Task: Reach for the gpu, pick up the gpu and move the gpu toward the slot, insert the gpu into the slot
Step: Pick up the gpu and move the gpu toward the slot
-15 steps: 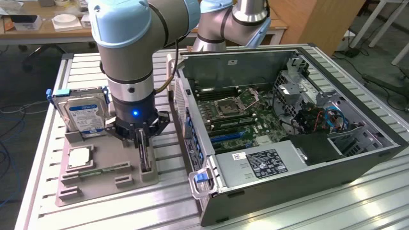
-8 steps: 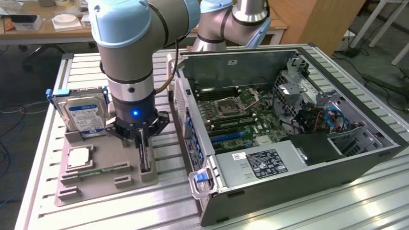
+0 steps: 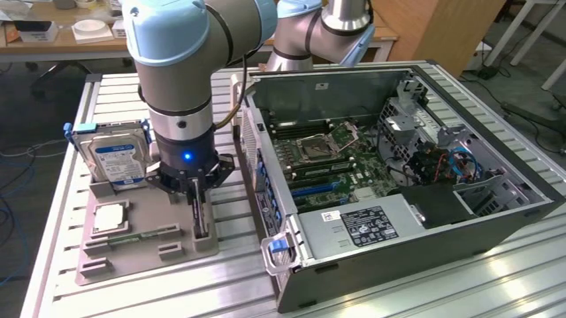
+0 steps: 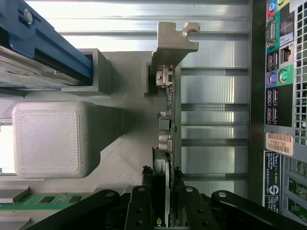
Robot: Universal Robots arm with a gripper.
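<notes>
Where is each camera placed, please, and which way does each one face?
Exterior view: off the arm, raised, looking down on the table, the open computer case and the grey holder; the arm and pincer show.
Wrist view: on the wrist, looking down along the pincer at the card standing on edge in the holder; its black fingers clamp the card.
Shared: the card, holder, hard drive and the case's rear.

In the exterior view's lower left, the tool (image 3: 199,199) hides most of the gpu (image 3: 201,222). The arm (image 3: 181,99) covers the right edge of the drive (image 3: 115,159).
</notes>
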